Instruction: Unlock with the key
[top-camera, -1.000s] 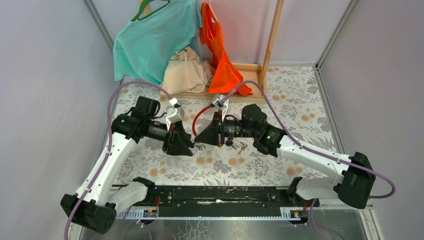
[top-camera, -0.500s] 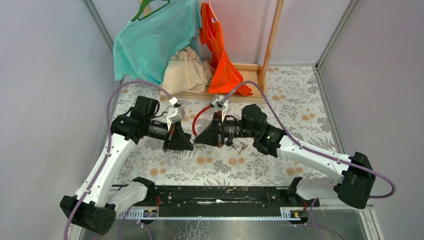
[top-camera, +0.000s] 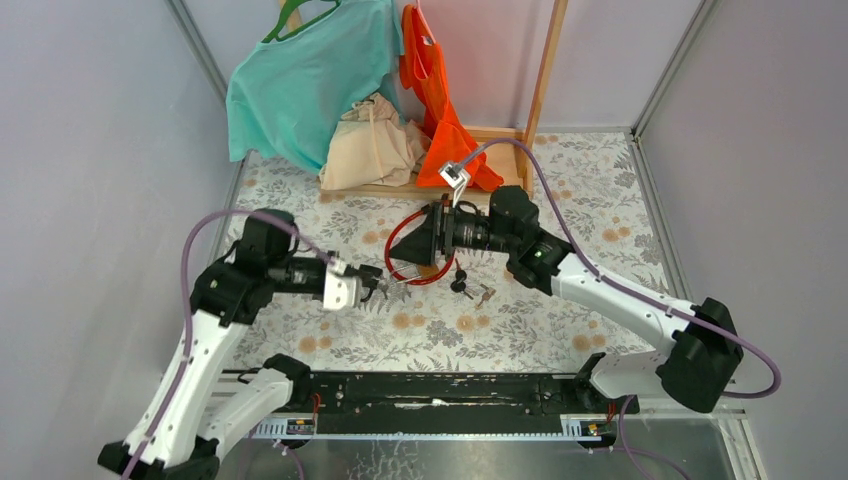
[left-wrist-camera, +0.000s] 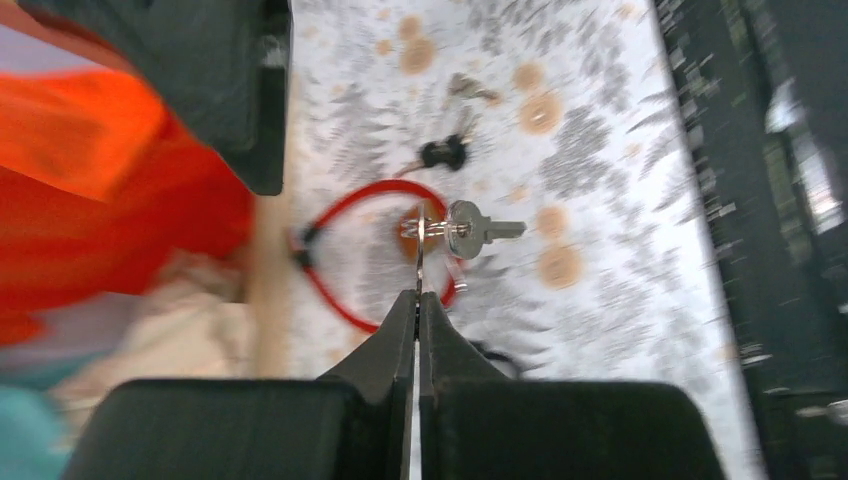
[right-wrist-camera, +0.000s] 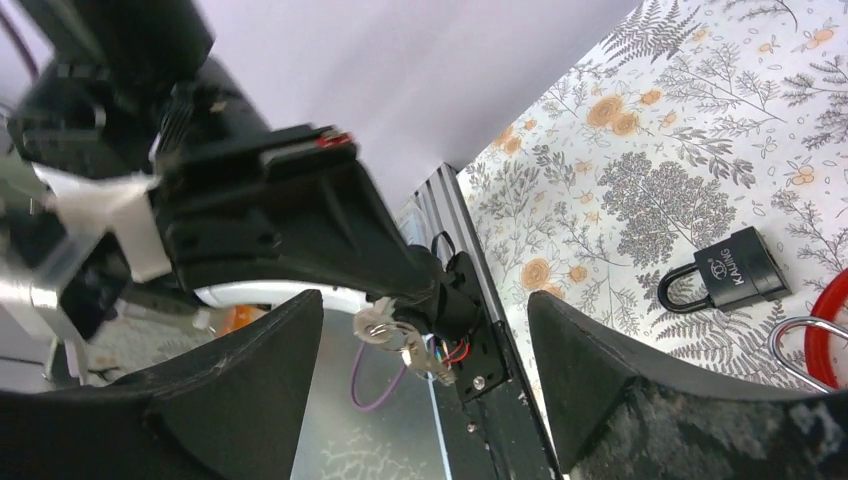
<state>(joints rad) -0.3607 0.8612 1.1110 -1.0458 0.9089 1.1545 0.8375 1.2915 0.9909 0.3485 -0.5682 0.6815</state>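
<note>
Well, the small silver key (left-wrist-camera: 485, 228) hangs in the air on its thin wire ring, and the left gripper (left-wrist-camera: 418, 296) has its 2 black fingers pressed together on that ring, right at the tips. From the right wrist camera the bunch looks like it may carry more than 1 key, but I cannot count them there.

The black padlock (right-wrist-camera: 735, 272) lies flat on the floral tablecloth (top-camera: 600, 220), shackle seemingly closed. It sits apart from the key and just beside the red cable loop (left-wrist-camera: 390, 187), 1 of each. The right gripper (right-wrist-camera: 425, 300) is spread wide with nothing between its fingers. It faces the left gripper and hangs over the red loop, while the left gripper mostly hides the padlock from the overhead view.

Beyond the loop lie 2 more loose bits, 1 dark-headed key (left-wrist-camera: 445, 152) and 1 metallic piece (left-wrist-camera: 470, 88).

At the back stands a wooden rack (top-camera: 545, 70) with 1 teal T-shirt (top-camera: 300, 90), 1 orange garment (top-camera: 445, 130) and 1 beige cloth bag (top-camera: 375, 145).
</note>
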